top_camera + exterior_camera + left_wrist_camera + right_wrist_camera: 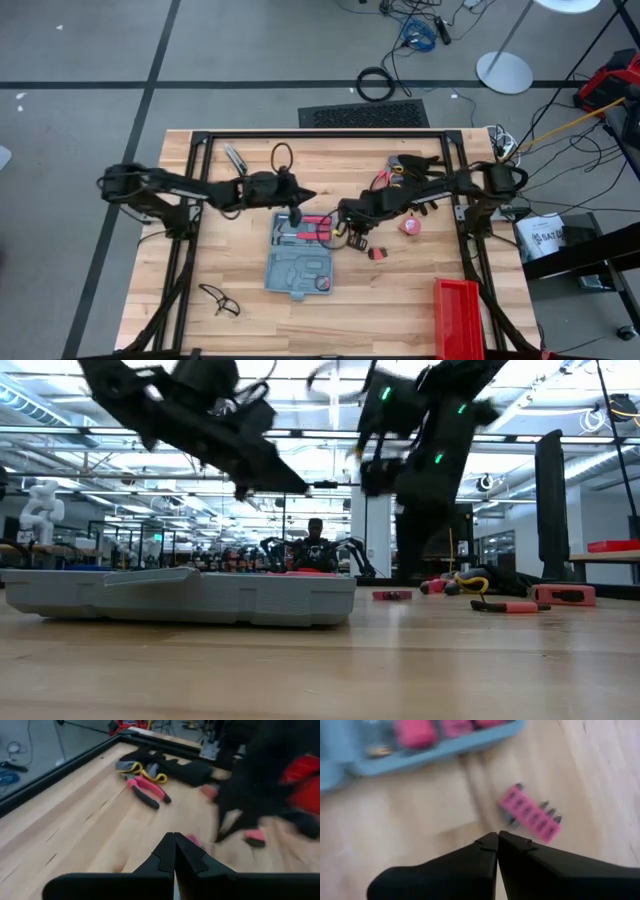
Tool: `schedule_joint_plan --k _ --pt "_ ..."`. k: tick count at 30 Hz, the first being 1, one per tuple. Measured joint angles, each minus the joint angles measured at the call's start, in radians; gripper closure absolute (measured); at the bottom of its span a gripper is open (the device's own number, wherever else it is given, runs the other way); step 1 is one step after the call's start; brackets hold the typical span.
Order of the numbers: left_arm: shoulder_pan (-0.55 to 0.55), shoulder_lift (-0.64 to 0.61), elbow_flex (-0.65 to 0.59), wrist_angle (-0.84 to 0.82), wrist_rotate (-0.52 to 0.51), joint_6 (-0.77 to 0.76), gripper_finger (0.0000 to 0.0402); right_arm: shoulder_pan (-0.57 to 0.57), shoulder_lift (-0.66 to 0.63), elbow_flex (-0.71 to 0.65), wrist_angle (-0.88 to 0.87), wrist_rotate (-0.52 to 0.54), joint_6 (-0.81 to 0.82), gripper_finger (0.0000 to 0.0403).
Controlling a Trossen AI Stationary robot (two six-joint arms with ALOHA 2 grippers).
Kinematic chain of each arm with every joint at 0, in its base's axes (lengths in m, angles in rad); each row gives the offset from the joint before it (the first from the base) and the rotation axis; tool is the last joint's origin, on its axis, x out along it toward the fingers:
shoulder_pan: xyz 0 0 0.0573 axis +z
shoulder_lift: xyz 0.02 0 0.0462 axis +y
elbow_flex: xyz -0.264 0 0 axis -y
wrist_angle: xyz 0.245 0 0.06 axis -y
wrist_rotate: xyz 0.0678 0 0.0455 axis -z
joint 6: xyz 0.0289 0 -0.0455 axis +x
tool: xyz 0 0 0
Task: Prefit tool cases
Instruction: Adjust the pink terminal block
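The blue-grey tool case (298, 262) lies open and flat on the table's middle, with red-handled tools (312, 228) in its far half; its side shows in the low view as the case (180, 596). My left gripper (310, 196) hovers shut above the case's far edge, pointing toward the table's right and holding nothing; its shut fingers (174, 851) show in the left wrist view. My right gripper (497, 840) is shut and points down just right of the case, above bare wood. A pink bit holder (530, 815) lies a little beyond its tips, clear of them.
A red bin (458, 315) stands at the near right corner. Pink-handled pliers (147, 790), dark tools (410, 165) and a small red tool (410, 227) lie far right. A slim silver tool lies far left, glasses (220, 300) near left.
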Motion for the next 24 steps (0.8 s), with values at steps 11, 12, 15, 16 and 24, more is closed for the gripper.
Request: schedule_joint_plan --k 11,12,15,16,24 --pt "0.019 0.394 0.267 -0.030 0.050 -0.001 0.0400 0.040 -0.157 -0.300 0.352 0.066 0.204 0.0403" --pt "0.023 0.424 0.284 -0.030 0.066 -0.003 0.0400 0.042 -0.144 -0.308 0.373 0.079 0.218 0.0403" --pt "0.038 0.503 0.342 -0.044 0.116 -0.027 0.0400 0.066 -0.099 -0.313 0.381 0.112 0.242 0.0403" --pt "0.041 0.524 0.359 -0.054 0.134 -0.027 0.0400 0.074 -0.089 -0.312 0.396 0.129 0.243 0.0403" --pt "0.043 0.637 0.487 -0.166 0.204 -0.023 0.0400 0.091 -0.039 -0.309 0.462 0.183 0.278 0.0403"
